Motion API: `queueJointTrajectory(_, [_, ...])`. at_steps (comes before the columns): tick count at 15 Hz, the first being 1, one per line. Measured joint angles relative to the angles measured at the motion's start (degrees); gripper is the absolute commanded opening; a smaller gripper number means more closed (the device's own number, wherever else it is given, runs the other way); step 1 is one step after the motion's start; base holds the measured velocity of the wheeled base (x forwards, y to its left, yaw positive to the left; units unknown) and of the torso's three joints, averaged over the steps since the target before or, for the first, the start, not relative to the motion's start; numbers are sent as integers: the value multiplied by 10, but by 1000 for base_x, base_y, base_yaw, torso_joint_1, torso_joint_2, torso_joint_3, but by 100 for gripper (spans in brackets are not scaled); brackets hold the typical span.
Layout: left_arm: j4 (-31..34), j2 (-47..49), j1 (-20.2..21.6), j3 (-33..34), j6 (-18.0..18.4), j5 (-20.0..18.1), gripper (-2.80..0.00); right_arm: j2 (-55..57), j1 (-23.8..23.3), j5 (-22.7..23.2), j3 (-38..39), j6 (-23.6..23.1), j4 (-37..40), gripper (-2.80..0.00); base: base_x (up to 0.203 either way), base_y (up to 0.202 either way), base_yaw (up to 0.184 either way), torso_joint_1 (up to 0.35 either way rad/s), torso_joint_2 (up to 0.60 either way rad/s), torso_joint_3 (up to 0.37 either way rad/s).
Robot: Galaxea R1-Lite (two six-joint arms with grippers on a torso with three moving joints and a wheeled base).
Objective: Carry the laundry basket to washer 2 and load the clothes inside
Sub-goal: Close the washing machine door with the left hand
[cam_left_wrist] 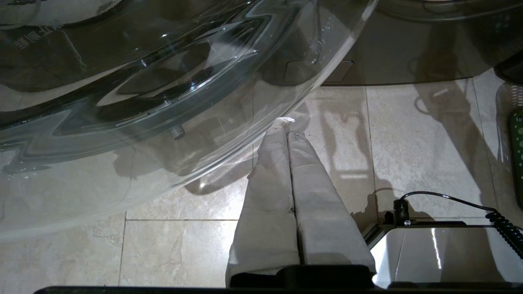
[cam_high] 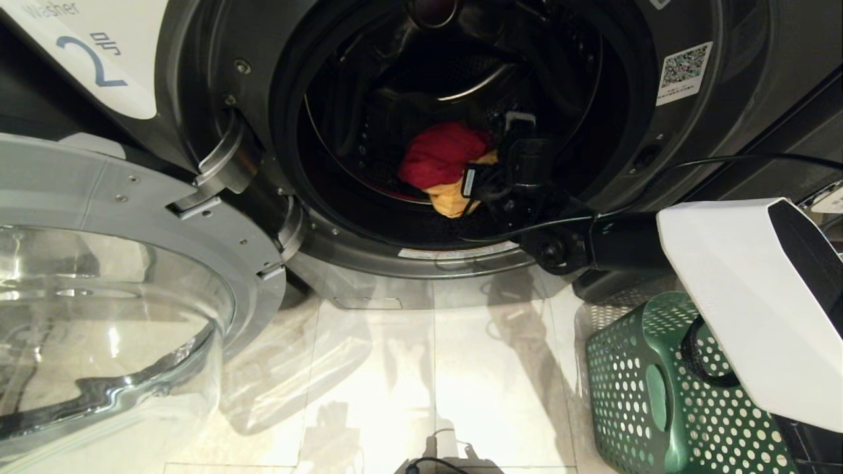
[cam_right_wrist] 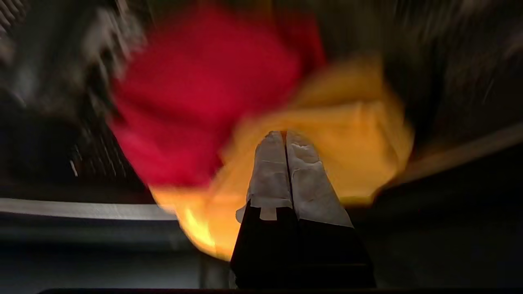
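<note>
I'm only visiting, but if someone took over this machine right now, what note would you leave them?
Right gripper: shut, empty, inside washer 2 at the red cloth and yellow cloth.
Left gripper: shut, parked over the floor by the open door.
Laundry basket: on the floor, right of the washer.
Done: two cloths in the drum.
Left: check for trousers (unseen), withdraw the arm.

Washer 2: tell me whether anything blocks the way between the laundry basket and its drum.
Nothing visible does. The dark grey front-load washer 2 has its round glass door swung wide to the left. The dark green perforated plastic laundry basket stands on the floor to the right. Only the right gripper, shut, reaches into the opening beside the red cloth and yellow cloth.
</note>
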Motion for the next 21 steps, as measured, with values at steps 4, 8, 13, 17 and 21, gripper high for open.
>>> queueJointTrajectory(4, [0,0,0,0,0,0,-280,-8,15,-16,32,-31,-63,-280,0,0,0,0,0,0])
queueJointTrajectory(8, [0,0,0,0,0,0,-280,-63,20,-13,132,-31,-44,-280,0,0,0,0,0,0])
queueJointTrajectory(13, [0,0,0,0,0,0,-280,-208,62,16,235,6,122,-280,0,0,0,0,0,0])
queueJointTrajectory(17, [0,0,0,0,0,0,-280,-355,127,-2,451,24,188,-280,0,0,0,0,0,0])
queueJointTrajectory(21, [0,0,0,0,0,0,-280,-459,172,-127,556,33,237,-280,0,0,0,0,0,0])
